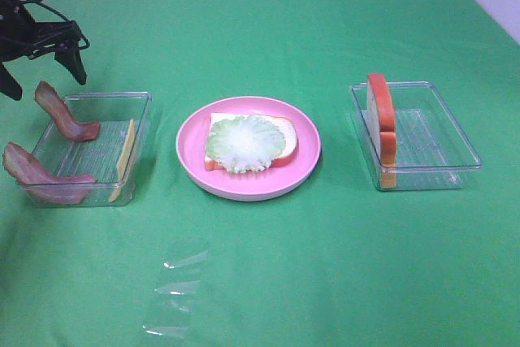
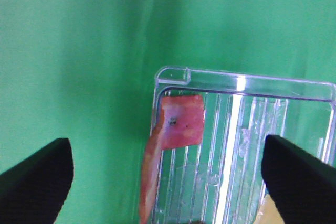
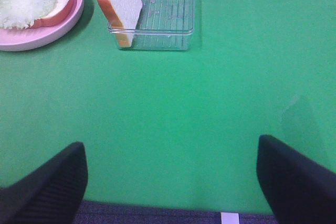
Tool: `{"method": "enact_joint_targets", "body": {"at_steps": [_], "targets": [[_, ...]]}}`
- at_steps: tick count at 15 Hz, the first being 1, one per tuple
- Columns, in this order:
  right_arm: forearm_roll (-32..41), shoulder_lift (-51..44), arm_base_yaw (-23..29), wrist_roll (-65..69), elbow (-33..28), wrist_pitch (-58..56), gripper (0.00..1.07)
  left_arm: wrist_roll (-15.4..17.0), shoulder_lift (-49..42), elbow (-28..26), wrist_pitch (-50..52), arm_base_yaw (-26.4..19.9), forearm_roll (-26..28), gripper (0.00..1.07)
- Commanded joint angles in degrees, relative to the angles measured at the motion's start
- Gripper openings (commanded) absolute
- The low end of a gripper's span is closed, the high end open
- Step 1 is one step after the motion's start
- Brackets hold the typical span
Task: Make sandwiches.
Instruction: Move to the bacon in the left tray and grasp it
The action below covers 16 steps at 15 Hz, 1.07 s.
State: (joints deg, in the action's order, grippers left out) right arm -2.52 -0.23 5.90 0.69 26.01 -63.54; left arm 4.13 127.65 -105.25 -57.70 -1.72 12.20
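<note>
L fingers (image 2: 39, 179) spread, empty, over bacon (image 2: 181, 121) tray (image 2: 173, 72) corner; R fingers (image 3: 294, 177) spread, empty too

Pink plate (image 1: 244, 187): bread slice (image 1: 286, 139) on it, lettuce leaf (image 1: 241, 142) on top. Left of plate, clear tray (image 1: 106, 96) holds bacon strips (image 1: 62, 114) and cheese slice (image 1: 126, 152); left gripper (image 1: 45, 85) spread wide above its far corner. Right of plate, second clear tray (image 1: 431, 140) with upright bread slice (image 1: 380, 107).
</note>
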Motion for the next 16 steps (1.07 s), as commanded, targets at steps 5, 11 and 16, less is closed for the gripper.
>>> {"method": "enact_joint_targets", "body": {"at_steps": [5, 11, 16], "targets": [[0.06, -1.66, -0.11, -0.11, 0.23, 0.29, 0.84, 0.23, 2.23, 0.4, 1.15, 0.0, 0.63, 0.66], [0.06, -1.66, -0.11, -0.11, 0.23, 0.29, 0.84, 0.11, 2.23, 0.4, 0.63, 0.52, 2.18, 0.0], [0.06, -1.66, -0.11, -0.11, 0.23, 0.29, 0.84, 0.06, 1.26, 0.29, -0.52, 2.35, 2.69, 0.0]]}}
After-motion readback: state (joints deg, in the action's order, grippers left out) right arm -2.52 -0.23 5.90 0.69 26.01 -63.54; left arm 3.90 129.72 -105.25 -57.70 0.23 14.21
